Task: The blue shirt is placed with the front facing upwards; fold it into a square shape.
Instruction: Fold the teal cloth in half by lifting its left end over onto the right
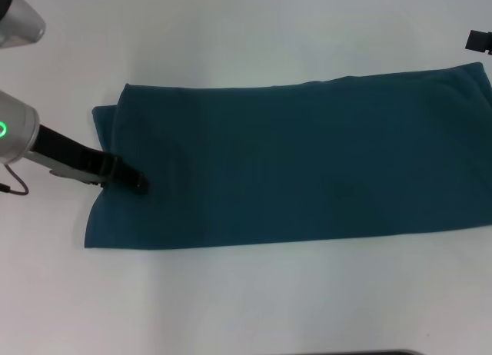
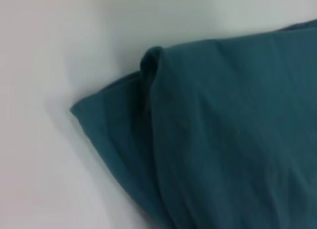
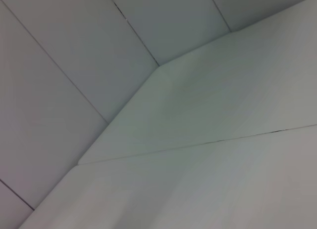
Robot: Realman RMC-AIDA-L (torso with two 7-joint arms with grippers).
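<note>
Teal-blue shirt (image 1: 300, 163), folded into a long band across the white table (image 1: 231, 309); bare table lies along its near and far edges. Its right end is cut off by the frame. Our left gripper (image 1: 138, 184) rests on the shirt's left end, whether spread or pinching we cannot tell. Our right gripper (image 1: 478, 40) shows only as a sliver, well apart
</note>
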